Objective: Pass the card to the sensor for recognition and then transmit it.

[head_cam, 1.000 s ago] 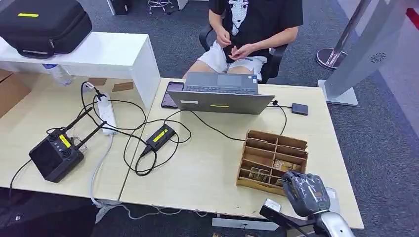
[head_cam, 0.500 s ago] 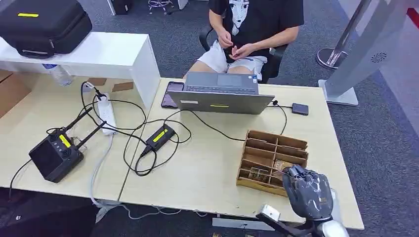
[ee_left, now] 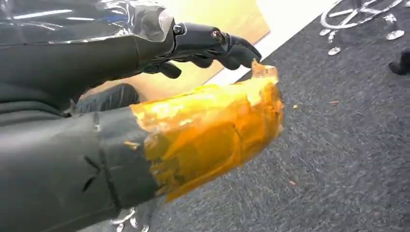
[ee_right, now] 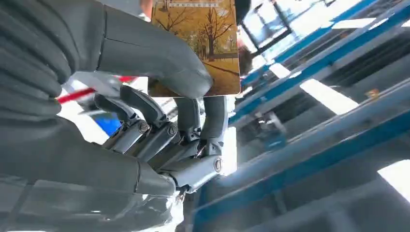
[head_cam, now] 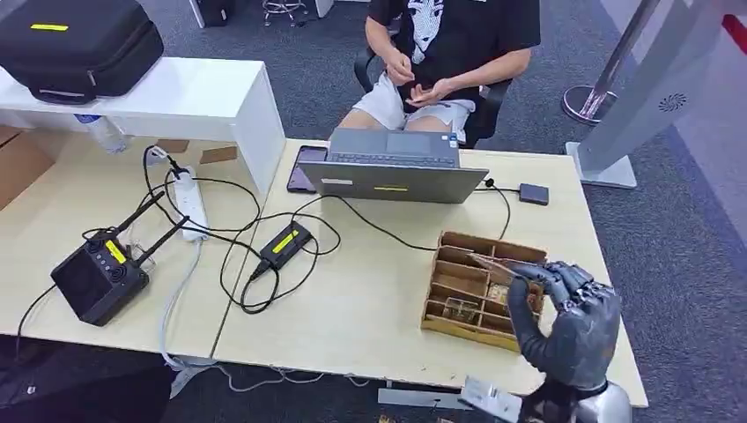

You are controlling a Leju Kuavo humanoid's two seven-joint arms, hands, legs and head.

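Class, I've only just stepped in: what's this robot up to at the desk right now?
The robot's right hand is raised over the wooden compartment box near the table's front edge, pinching a card printed with autumn trees between thumb and fingers. The card is clear of the box. The left hand hangs by the floor holding nothing. Across the table a seated person behind a laptop fiddles with something small. A small dark pad is cabled to the laptop.

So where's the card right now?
The card is pinched in the right hand, raised above the wooden organizer at the table's right end in the head view.
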